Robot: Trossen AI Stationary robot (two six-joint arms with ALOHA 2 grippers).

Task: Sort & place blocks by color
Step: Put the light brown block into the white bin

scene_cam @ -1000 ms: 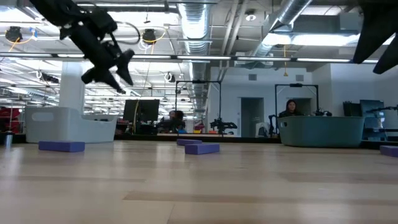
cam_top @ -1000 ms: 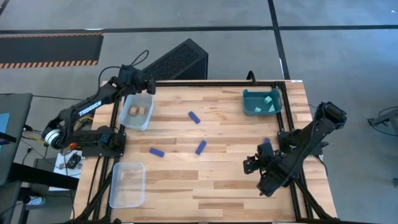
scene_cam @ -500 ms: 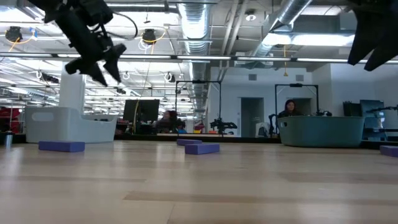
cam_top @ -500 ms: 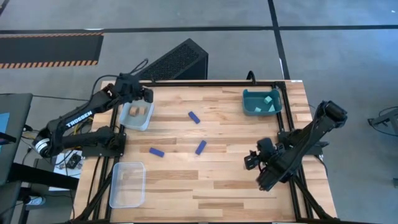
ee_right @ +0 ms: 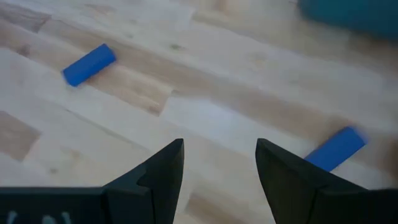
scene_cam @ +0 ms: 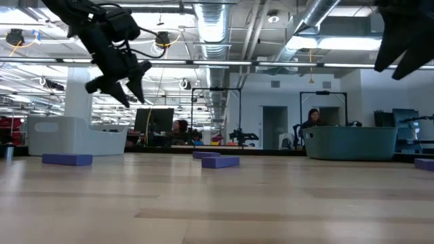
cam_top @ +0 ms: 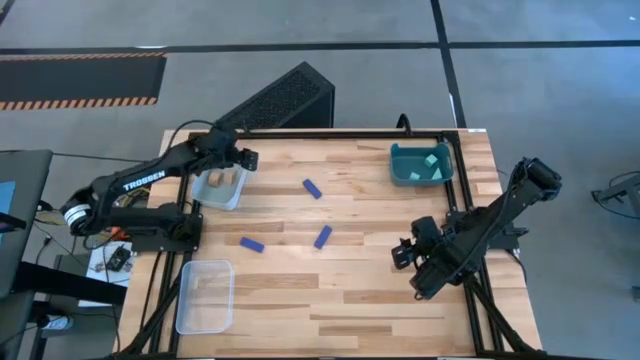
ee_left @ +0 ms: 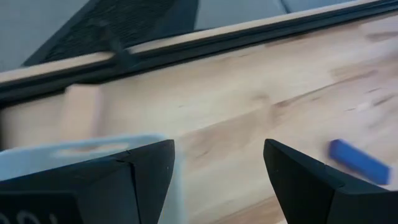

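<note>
The high view is looking straight down on the whole desk (cam_top: pixel 340 300). The low view is looking level across it at desk height. The 2 wrist views are sitting close, looking past their fingers (ee_left: pixel 118 180) at blue blocks (ee_right: pixel 89 64).

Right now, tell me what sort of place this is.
Probably a robotics lab in a large open industrial hall: exposed silver ceiling ducts, a black-framed butcher-block wooden table on a grey concrete floor, and computer monitors behind.
</note>
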